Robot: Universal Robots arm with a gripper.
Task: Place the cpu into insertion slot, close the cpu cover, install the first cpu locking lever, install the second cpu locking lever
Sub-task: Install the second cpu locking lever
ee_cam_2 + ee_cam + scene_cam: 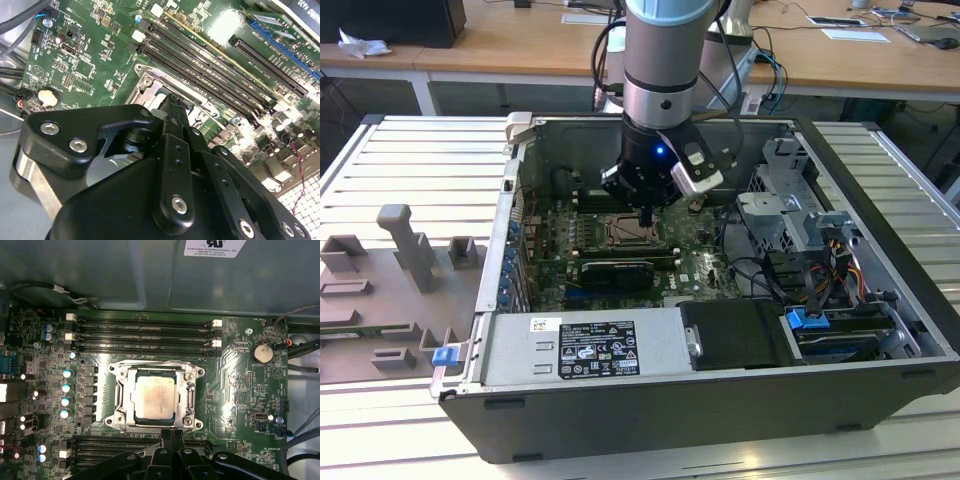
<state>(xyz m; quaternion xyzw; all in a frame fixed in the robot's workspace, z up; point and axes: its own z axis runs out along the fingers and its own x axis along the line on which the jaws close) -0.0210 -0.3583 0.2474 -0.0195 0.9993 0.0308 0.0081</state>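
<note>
Hovering with its fingers pressed together at the edge of the insertion slot (pixel 156 397), the gripper (pixel 172 436) carries nothing, since the cpu (pixel 155 397) already lies seated under the lowered cpu cover (pixel 187 396), so I'd judge only lever work remains.

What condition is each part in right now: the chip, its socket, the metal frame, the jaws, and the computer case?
cpu: seated flat in the socket, top showing.
insertion slot: filled by the chip.
cpu cover: lowered, framing the chip.
gripper: jaws shut, empty, tips at the socket's edge.
computer case: side open, board exposed.
</note>
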